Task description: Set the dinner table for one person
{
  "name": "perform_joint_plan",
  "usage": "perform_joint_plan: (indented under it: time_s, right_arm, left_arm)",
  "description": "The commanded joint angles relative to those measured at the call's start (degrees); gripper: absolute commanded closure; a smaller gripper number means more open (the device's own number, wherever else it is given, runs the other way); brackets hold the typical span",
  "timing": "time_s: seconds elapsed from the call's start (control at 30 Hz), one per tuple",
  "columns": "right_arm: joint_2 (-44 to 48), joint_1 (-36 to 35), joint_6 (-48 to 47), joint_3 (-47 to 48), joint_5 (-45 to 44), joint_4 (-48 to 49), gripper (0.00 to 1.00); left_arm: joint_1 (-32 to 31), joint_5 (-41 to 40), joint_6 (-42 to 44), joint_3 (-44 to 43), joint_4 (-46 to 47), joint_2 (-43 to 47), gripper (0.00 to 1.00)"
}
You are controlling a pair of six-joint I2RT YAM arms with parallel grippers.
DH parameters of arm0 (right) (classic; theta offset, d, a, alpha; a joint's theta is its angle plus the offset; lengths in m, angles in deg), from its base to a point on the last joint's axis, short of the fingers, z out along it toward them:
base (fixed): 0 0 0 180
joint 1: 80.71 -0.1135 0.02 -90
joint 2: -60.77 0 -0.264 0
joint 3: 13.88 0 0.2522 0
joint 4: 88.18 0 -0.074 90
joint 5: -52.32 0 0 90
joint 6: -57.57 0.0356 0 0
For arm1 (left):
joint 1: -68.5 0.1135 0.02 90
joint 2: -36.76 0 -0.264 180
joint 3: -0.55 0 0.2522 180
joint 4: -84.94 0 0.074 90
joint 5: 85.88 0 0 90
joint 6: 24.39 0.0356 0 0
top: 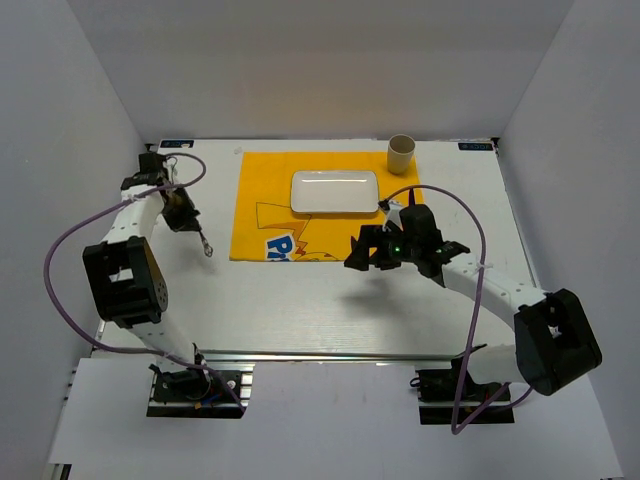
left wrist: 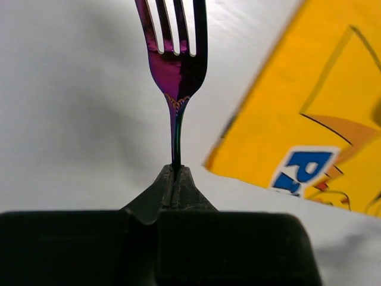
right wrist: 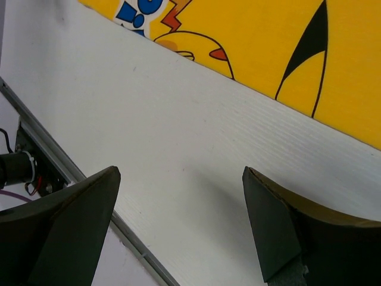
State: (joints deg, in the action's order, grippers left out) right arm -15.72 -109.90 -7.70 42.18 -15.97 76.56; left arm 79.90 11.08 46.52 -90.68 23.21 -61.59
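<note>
- Yellow cartoon mat [top: 270, 215]: lies flat, centre to 12 o'clock in top view.
- White rect. plate [top: 334, 192]: on mat's far half, long side across.
- Tan cup [top: 401, 153]: upright at plate's 2 o'clock, by mat's far-right corner, not touching plate.
- Purple iridescent fork [left wrist: 177, 71]: at mat's 8 o'clock, just off its edge.

left arm [top: 130, 222] stretched to far left | left gripper [left wrist: 175, 174] pinched tight on fork [left wrist: 177, 74] handle | right arm [top: 490, 285] bent inward toward centre | right gripper [right wrist: 178, 179] fingers spread wide, pointing left
</note>
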Motion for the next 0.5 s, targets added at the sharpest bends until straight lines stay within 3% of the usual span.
perform_joint_plan:
  time_s: [0.0,0.13,0.3,0.47]
  right_arm:
    - [3.6,0.4,0.0,3.0,-2.7,0.4,0.11]
    - [4.9,0.3,0.8,3.0,-5.2,-0.5,0.11]
    - [7.1,0.4,0.0,3.5,-9.0,-5.1,0.11]
    - [10.8,0.4,-1.7,6.1,-15.6,-10.4,0.11]
  left_arm:
    - [-2.6,8.5,4.2,-4.1,1.0,-2.4,1.00]
    - [-7.1,12.6,4.4,-9.3,2.4,-5.5,1.00]
    - [-14.6,6.3,9.2,-24.9,-7.4,-14.3,1.00]
    - [-20.3,2.1,12.8,-31.3,-11.0,-21.7,1.00]
